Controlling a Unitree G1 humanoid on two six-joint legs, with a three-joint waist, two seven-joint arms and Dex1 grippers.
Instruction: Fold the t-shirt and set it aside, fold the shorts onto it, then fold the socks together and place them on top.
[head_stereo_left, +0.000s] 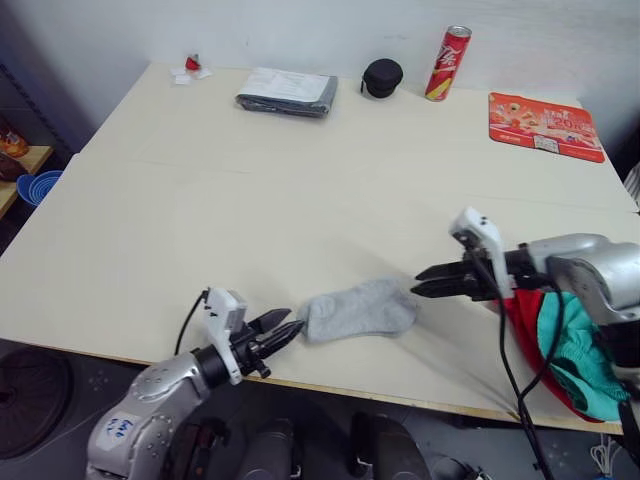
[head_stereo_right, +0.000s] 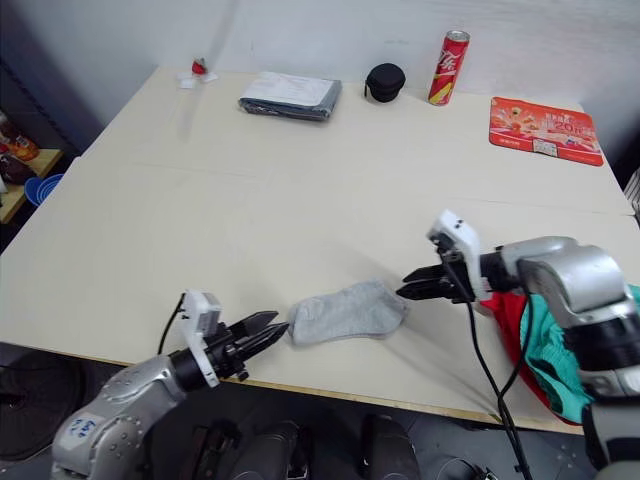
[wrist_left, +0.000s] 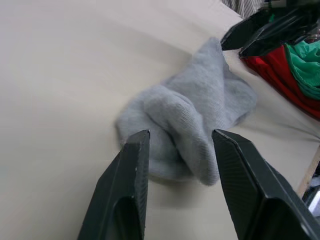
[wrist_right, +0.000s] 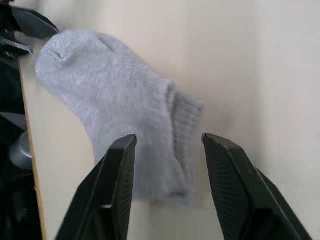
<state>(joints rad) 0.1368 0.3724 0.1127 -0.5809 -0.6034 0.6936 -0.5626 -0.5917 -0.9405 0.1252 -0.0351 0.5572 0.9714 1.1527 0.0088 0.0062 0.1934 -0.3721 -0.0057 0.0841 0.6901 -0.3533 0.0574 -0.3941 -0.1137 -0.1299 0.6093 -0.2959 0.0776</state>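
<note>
The light grey socks (head_stereo_left: 360, 310) lie in a small flat bundle near the table's front edge. My left gripper (head_stereo_left: 288, 334) is open at the bundle's left end, its tips just short of the fabric (wrist_left: 190, 120). My right gripper (head_stereo_left: 424, 280) is open at the bundle's right end, level with the cuff (wrist_right: 175, 125). The red t-shirt (head_stereo_left: 530, 345) lies folded at the front right corner with the teal shorts (head_stereo_left: 575, 355) on top of it, partly hidden by my right arm.
Along the back of the table (head_stereo_left: 250, 200) stand a flat grey folded packet (head_stereo_left: 288, 92), a black round case (head_stereo_left: 382, 77), a red can (head_stereo_left: 448, 63) and a red printed card (head_stereo_left: 545, 125). A blue bowl (head_stereo_left: 38, 186) sits off the left side.
</note>
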